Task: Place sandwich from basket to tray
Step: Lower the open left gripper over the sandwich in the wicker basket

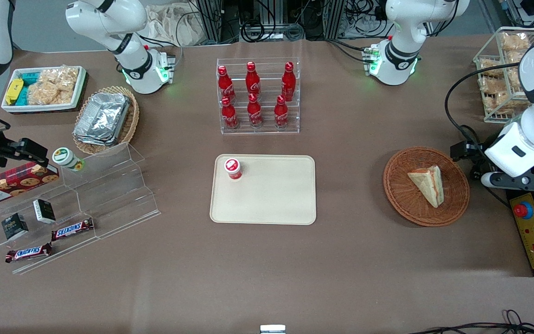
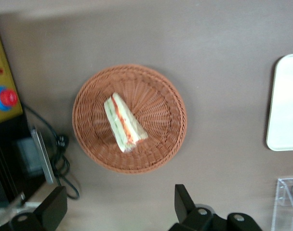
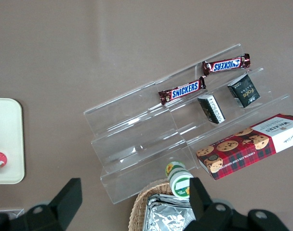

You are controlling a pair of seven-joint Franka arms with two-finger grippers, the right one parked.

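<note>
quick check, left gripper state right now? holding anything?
Left gripper: jaws open, holding nothing, hovering above the table beside the basket. The sandwich lies in the basket, untouched.

A robot lab: cable-strewn racks (image 1: 267, 18) edge a brown table (image 1: 267, 269).

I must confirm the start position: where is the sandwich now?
The sandwich lies in the round wicker basket, toward the working arm's end of the table, apart from the tray. The open pincer hovers above the basket.
</note>
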